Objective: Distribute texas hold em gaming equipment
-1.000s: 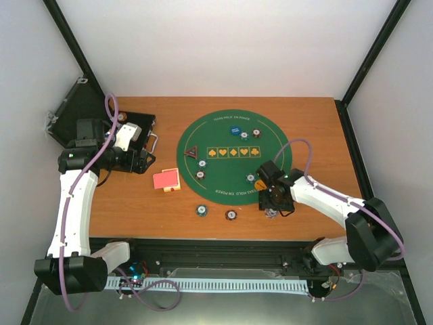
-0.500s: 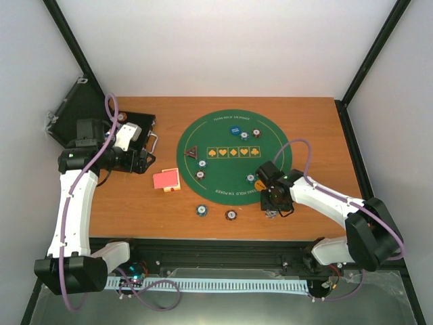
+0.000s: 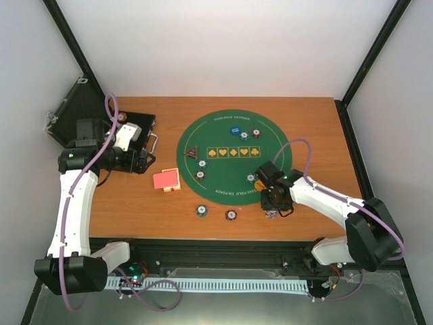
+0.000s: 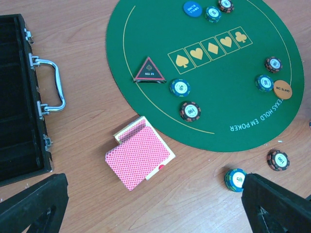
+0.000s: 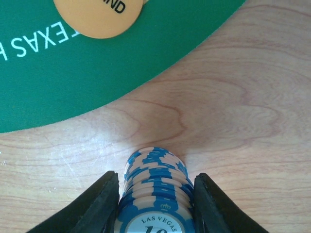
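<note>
My right gripper [image 5: 155, 206] is low over the bare wood just off the green mat [image 5: 73, 77], its two fingers pressed to either side of a short stack of blue-and-white poker chips [image 5: 156, 182]. The orange button [image 5: 97, 17] lies on the mat edge just beyond. From above, the right gripper [image 3: 271, 207] is at the mat's near right rim. The red-backed playing cards [image 4: 138, 155] lie stacked on the wood left of the mat. My left gripper [image 4: 155, 206] hovers open above the cards, holding nothing. The dark triangular button [image 4: 149, 71] and blue button [image 4: 192, 8] rest on the mat.
The black hinged case [image 4: 19, 121] lies open at the left, its metal handle [image 4: 56, 90] facing the mat. Single chips sit on the mat [image 4: 180, 88], [image 4: 190, 110], [image 4: 265, 83], and a small stack of blue chips [image 3: 201, 210] and a dark chip, [image 3: 231, 215] lie on the wood near the front edge.
The right gripper's fingers have drawn in from wide apart onto the sides of the chip stack. The left arm has not moved.
</note>
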Robot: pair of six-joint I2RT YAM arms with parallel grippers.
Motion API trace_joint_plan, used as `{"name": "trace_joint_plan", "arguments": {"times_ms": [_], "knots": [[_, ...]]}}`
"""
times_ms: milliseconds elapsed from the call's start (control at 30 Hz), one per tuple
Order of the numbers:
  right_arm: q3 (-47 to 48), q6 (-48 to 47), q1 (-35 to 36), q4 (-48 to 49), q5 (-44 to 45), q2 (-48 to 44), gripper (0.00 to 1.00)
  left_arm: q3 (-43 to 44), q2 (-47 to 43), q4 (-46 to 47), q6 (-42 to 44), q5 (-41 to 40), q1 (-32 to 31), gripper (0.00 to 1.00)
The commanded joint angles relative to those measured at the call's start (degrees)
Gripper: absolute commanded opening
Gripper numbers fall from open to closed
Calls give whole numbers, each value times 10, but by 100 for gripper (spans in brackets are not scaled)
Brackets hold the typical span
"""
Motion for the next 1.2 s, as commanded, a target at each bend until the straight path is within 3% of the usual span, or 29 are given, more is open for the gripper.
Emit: {"name": "trace_joint_plan", "arguments": {"times_ms": [0,267,567,800,1167], "knots": [[-1,9,6,-8,12,0,36,7,-3,6,5,3,3,100],[49,4,7,-60,24,-27,27,5,-2,8,7,5,3,100],[161,0,28,-89,19,15,26,-5,-4,13,8,1,3,100],[319,-29,38,-67,16,170,26,-4,-1,10,9,-3,3,100],[649,-80,47,-96,-23,484,24,5,3,3,15,-12,3,100]]}}
